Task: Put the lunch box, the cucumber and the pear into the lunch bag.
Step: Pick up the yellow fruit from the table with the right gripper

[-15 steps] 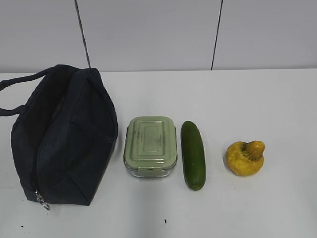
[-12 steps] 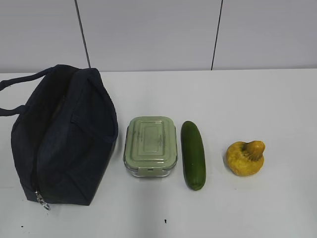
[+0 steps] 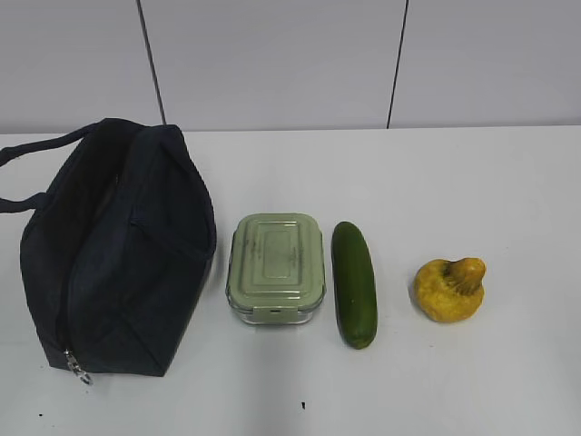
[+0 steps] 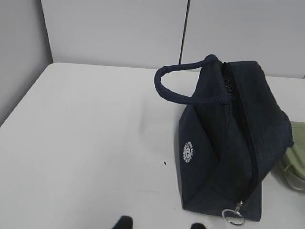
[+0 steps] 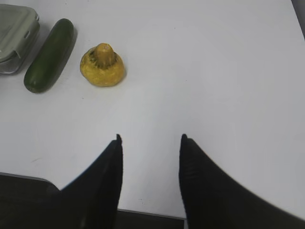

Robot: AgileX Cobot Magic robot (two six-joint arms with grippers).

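On the table [image 3: 454, 182], nothing shifted since a moment ago: lunch box [image 3: 276, 266], cucumber [image 3: 354, 282], pear [image 3: 450, 288] beside zipped lunch bag [image 3: 118, 250]; right end effector [image 5: 150, 143] open, empty; left end effector [image 4: 159, 223] apparently open; task unstarted.

**A:** Is anything shifting on the table?

**B:** Nothing I can make out. The lunch bag [image 3: 118, 254], the lunch box [image 3: 276, 266], the cucumber [image 3: 354, 283] and the pear [image 3: 449, 289] are showing no change of place or pose in the exterior view.

**A:** And the arms, are they moving?

**B:** I cannot tell. The left gripper [image 4: 161, 223] and the right gripper [image 5: 150, 143] are appearing only in the wrist views, and those have no earlier picture to compare against.
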